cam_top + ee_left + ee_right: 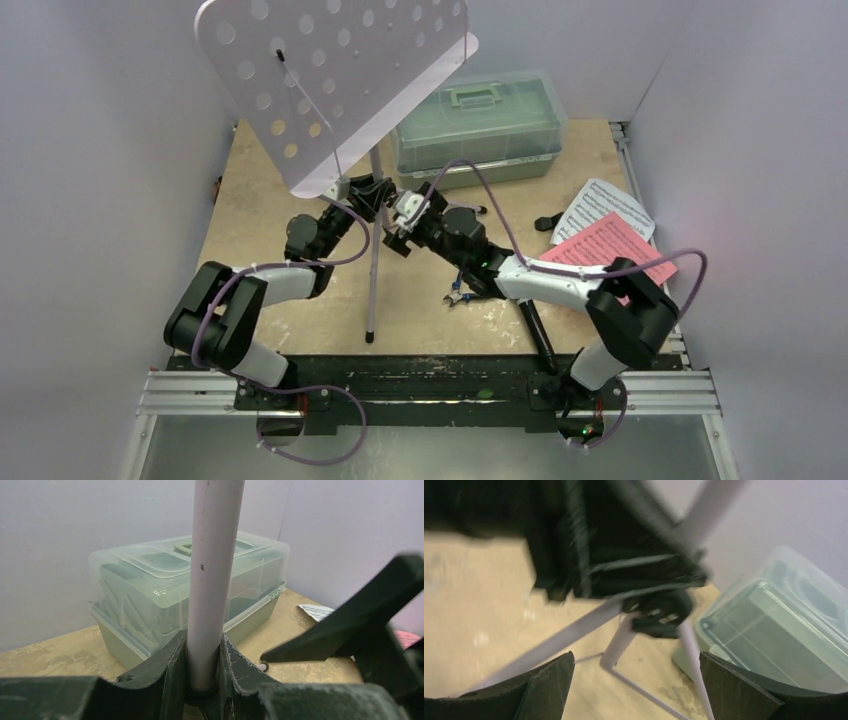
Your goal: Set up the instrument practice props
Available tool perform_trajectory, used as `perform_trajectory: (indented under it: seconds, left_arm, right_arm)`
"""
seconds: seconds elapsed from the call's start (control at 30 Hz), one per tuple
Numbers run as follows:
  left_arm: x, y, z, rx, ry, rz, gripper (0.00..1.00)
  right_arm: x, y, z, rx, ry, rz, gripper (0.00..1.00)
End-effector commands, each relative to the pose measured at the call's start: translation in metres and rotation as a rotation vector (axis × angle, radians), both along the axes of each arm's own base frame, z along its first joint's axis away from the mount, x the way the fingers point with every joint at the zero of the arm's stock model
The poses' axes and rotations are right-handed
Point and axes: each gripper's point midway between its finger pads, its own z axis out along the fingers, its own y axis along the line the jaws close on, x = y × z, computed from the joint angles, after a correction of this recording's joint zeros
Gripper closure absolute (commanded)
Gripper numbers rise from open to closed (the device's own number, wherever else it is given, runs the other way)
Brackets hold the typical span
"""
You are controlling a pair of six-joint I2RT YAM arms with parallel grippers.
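Note:
The pale lilac music stand (330, 80) stands upright at mid-table on its tripod legs (372, 290). My left gripper (370, 192) is shut on its pole (212, 580), which runs straight up between the fingers (170, 665). My right gripper (393, 237) hangs open just right of the pole, its fingers (544, 685) wide apart with the tripod hub (659, 612) and legs beyond them and nothing between. The white sheet (603, 205) and the pink sheet (612, 250) lie flat at the right. A black rod (537, 335) lies under my right arm.
The translucent green toolbox (480, 125) sits shut at the back, close behind the stand. Blue-handled pliers (456, 295) lie under my right forearm. A small black piece (545, 222) rests beside the sheets. Walls close in on three sides.

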Motion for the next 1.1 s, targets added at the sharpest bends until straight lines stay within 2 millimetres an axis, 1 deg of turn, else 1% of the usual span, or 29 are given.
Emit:
perform_trajectory:
  seconds: [0.0,0.1,0.2,0.3,0.43,0.47,0.53,0.6,0.63,0.73,0.8,0.87,0.97,1.0,1.07]
  left_arm:
    - [0.006,0.011,0.013,-0.037,0.009,0.059,1.00]
    - [0.008,0.012,0.014,-0.034,0.019,0.067,1.00]
    - [0.012,0.013,0.012,-0.031,0.032,0.078,1.00]
    - [0.015,0.017,0.012,-0.033,0.043,0.095,1.00]
    - [0.019,0.016,0.013,-0.014,0.061,0.093,1.00]
    - [0.020,0.017,0.012,-0.011,0.070,0.097,1.00]
    - [0.021,0.017,0.012,-0.008,0.073,0.098,1.00]
    - [0.021,0.017,0.012,-0.006,0.073,0.096,1.00]
    - [0.022,0.017,0.012,-0.007,0.074,0.097,1.00]
    - [0.021,0.018,0.013,-0.014,0.076,0.095,1.00]
    - [0.021,0.017,0.013,-0.015,0.077,0.095,1.00]
    - [0.022,0.018,0.012,-0.016,0.081,0.098,1.00]
    - [0.022,0.019,0.011,-0.016,0.084,0.100,1.00]
    - [0.022,0.019,0.012,-0.017,0.083,0.100,1.00]
    - [0.022,0.018,0.012,-0.020,0.084,0.097,1.00]
  right_arm:
    - [-0.004,0.019,0.030,-0.130,-0.425,0.146,0.03]
    - [-0.001,0.018,0.030,-0.188,-0.566,0.135,0.06]
    - [0.004,0.017,0.029,-0.245,-0.631,0.117,0.10]
    - [0.007,0.013,0.036,-0.262,-0.681,0.091,0.14]
    - [0.011,0.015,0.036,-0.317,-0.683,0.102,0.22]
    - [0.013,0.016,0.033,-0.336,-0.681,0.103,0.24]
    - [0.016,0.017,0.028,-0.364,-0.681,0.103,0.31]
    - [0.018,0.015,0.028,-0.361,-0.687,0.084,0.38]
    - [0.018,0.014,0.028,-0.356,-0.691,0.074,0.39]
    - [0.019,0.010,0.027,-0.365,-0.704,0.055,0.38]
    - [0.018,0.015,0.021,-0.391,-0.693,0.094,0.39]
    - [0.017,0.019,0.016,-0.409,-0.683,0.125,0.45]
    - [0.019,0.019,0.013,-0.401,-0.660,0.163,0.58]
    - [0.020,0.019,0.013,-0.392,-0.647,0.179,0.60]
    - [0.022,0.017,0.011,-0.383,-0.626,0.200,0.60]
